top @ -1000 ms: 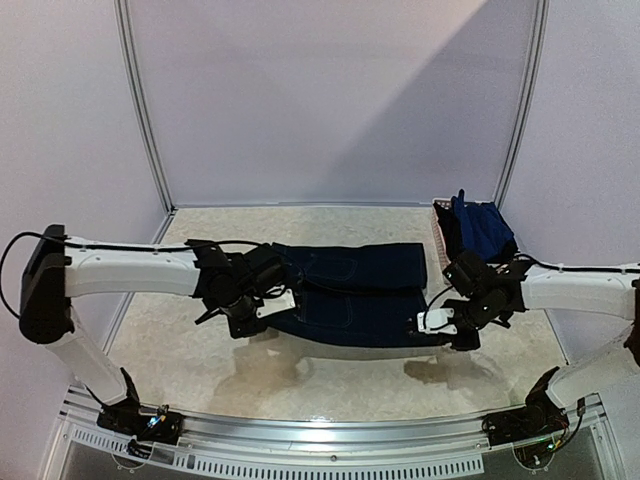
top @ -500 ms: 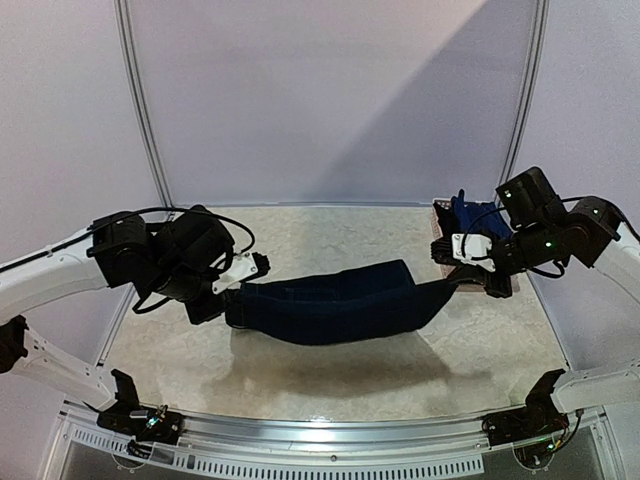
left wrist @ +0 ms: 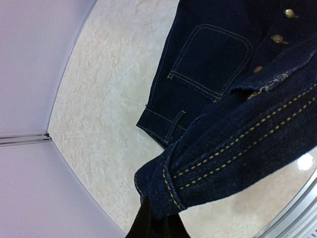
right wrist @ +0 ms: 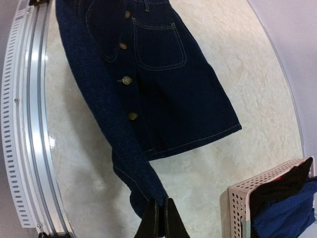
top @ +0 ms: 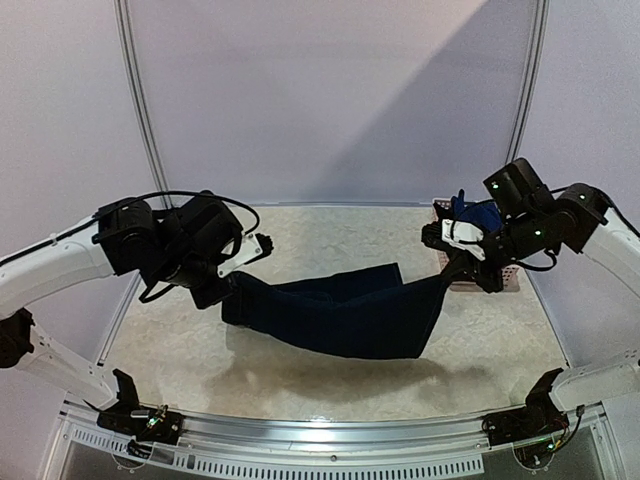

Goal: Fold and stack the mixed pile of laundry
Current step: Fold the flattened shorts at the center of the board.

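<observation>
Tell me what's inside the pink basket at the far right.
A blue garment and a black garment are bunched in the pink basket, rising above its rim. Anything beneath them is covered.

I count 2 tools (left tool (top: 232, 287), right tool (top: 461, 271)), 1 denim piece (top: 340, 312), 1 pink basket (right wrist: 247, 199) holding 1 blue garment (right wrist: 286, 211), 1 black garment (right wrist: 281, 185).

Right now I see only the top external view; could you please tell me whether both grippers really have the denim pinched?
Observer: The left gripper is shut on the denim piece, at the waistband with yellow stitching.
Operator: And the right one?
Observer: The right gripper is shut on another end of it; a row of metal buttons shows on the cloth beyond.
Operator: Is anything else hidden from me?
Observer: A patch pocket faces the left wrist camera.
</observation>
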### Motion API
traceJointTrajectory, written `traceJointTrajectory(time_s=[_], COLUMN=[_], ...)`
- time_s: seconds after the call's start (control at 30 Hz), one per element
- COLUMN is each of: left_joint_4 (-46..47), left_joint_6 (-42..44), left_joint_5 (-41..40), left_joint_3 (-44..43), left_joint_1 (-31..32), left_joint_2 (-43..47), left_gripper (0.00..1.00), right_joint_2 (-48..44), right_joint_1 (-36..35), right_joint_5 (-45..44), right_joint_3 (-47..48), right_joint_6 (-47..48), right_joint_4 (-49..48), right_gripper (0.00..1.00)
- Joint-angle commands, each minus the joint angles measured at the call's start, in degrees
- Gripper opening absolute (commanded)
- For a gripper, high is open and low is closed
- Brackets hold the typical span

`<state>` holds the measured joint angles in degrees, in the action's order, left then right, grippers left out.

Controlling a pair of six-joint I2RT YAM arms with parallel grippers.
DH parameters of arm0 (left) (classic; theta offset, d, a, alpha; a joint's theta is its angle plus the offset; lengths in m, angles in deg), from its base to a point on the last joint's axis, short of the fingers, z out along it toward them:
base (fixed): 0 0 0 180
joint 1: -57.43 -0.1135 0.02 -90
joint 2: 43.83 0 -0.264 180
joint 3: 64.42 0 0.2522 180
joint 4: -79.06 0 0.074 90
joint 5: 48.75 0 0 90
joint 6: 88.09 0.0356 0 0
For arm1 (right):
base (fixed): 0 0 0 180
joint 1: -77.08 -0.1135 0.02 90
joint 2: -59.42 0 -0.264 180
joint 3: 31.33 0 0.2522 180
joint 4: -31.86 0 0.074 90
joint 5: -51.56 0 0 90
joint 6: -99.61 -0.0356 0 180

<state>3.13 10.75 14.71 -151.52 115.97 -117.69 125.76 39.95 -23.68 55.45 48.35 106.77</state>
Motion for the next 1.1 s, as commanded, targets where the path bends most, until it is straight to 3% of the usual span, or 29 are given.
traceJointTrajectory(time_s=[0.0,0.33,0.57,0.67,0.9,1.07], left_joint_4=[2.04,7.66,8.47,7.36,6.02,3.16], left_joint_6=[-0.95,-0.92,0.71,1.24,1.78,0.84], left_joint_5=[-3.03,-0.45,2.48,-0.06,-0.56,2.63], left_joint_3=[-2.53,-3.92,-13.13,-18.23,-27.58,-31.16], left_joint_1=[-3.80,-12.16,-14.93,-15.89,-18.37,-17.67], left_joint_2=[-3.30,-9.34,-20.11,-24.91,-30.85,-26.83], left_gripper=[0.00,0.00,0.00,0.00,0.00,0.00], right_joint_2=[4.83,15.22,25.40,29.05,31.66,27.52], right_joint_1=[0.00,-0.04,2.77,4.17,5.31,5.41], right_joint_5=[-4.75,-12.34,-18.24,-19.14,-19.31,-20.21], right_joint_3=[4.00,9.68,14.38,17.27,22.38,25.04], right_joint_6=[-5.27,-9.76,-12.51,-15.43,-17.03,-16.11], right_joint_4=[-3.77,-8.84,-12.62,-13.26,-13.82,-12.78], right_gripper=[0.00,0.00,0.00,0.00,0.00,0.00])
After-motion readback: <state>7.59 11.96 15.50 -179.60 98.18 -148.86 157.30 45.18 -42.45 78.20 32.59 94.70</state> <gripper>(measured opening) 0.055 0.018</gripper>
